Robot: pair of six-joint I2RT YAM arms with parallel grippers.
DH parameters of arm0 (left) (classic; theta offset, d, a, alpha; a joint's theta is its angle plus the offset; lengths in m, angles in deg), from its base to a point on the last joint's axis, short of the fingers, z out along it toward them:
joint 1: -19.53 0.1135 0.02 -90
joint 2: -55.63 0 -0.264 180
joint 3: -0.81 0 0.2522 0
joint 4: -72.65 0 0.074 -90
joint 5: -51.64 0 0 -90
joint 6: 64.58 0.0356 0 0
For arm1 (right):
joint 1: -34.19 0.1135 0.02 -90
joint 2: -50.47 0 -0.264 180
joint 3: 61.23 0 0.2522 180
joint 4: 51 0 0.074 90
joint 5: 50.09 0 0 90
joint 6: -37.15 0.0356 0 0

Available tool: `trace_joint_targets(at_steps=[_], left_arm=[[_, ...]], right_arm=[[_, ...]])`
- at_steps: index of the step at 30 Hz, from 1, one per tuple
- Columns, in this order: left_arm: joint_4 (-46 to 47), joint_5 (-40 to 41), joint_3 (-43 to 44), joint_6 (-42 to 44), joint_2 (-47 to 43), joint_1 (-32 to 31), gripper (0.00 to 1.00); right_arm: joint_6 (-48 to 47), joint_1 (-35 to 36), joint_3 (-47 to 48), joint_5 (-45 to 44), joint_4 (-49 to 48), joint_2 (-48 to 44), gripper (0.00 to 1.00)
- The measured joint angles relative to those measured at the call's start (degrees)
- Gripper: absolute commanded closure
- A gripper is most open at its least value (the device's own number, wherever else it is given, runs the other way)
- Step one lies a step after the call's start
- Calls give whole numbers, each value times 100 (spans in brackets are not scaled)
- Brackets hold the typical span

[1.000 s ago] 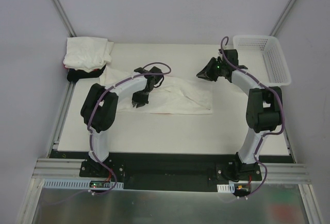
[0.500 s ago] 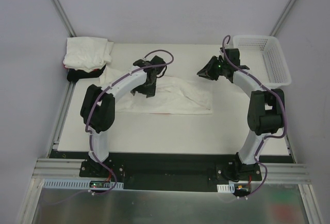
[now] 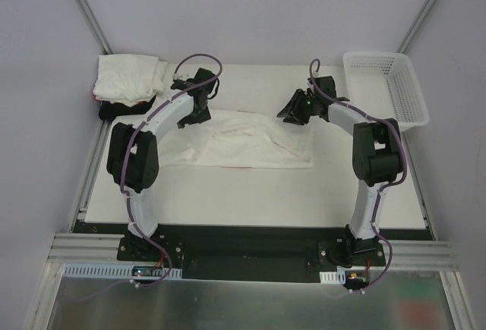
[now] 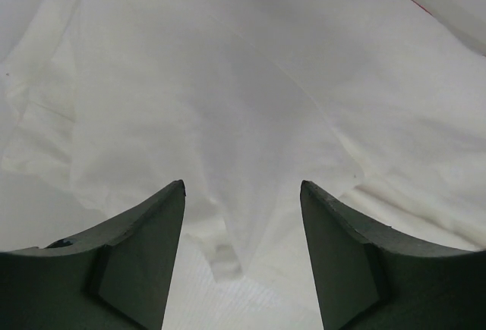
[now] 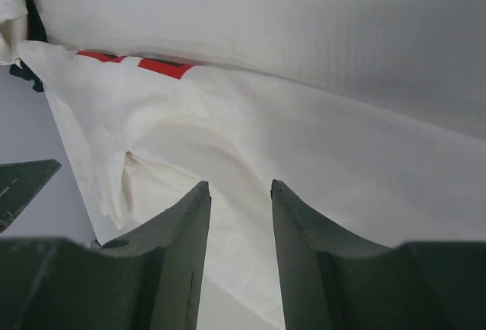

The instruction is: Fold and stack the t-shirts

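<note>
A white t-shirt (image 3: 243, 142) lies spread and creased across the middle of the table, with a thin red edge under its front hem. My left gripper (image 3: 190, 114) is open over the shirt's far left part; the left wrist view shows white cloth (image 4: 250, 102) between and beyond the apart jaws. My right gripper (image 3: 288, 112) is open and empty at the shirt's far right edge; its view shows the white shirt (image 5: 250, 140) and a red strip (image 5: 163, 67). A stack of folded white shirts (image 3: 129, 78) sits on a black one (image 3: 118, 110) at the far left.
A white plastic mesh basket (image 3: 387, 87) stands at the far right corner of the table. The white table surface (image 3: 250, 193) extends bare in front of the shirt. Metal frame posts run along both sides.
My left gripper has moved from the shirt's middle toward the far left, and the arm has swung with it. My right gripper has shifted slightly left and nearer the shirt's edge.
</note>
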Motion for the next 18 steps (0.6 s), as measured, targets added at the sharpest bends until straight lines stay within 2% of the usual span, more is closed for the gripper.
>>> trace_joint_targets(at_steps=[6, 18], left_arm=[[605, -262, -852, -614, -4, 452, 39], [1327, -511, -911, -1047, -37, 629, 40]], right_arm=[[-17, 26, -46, -4, 28, 256, 59], [92, 15, -131, -144, -70, 256, 59]])
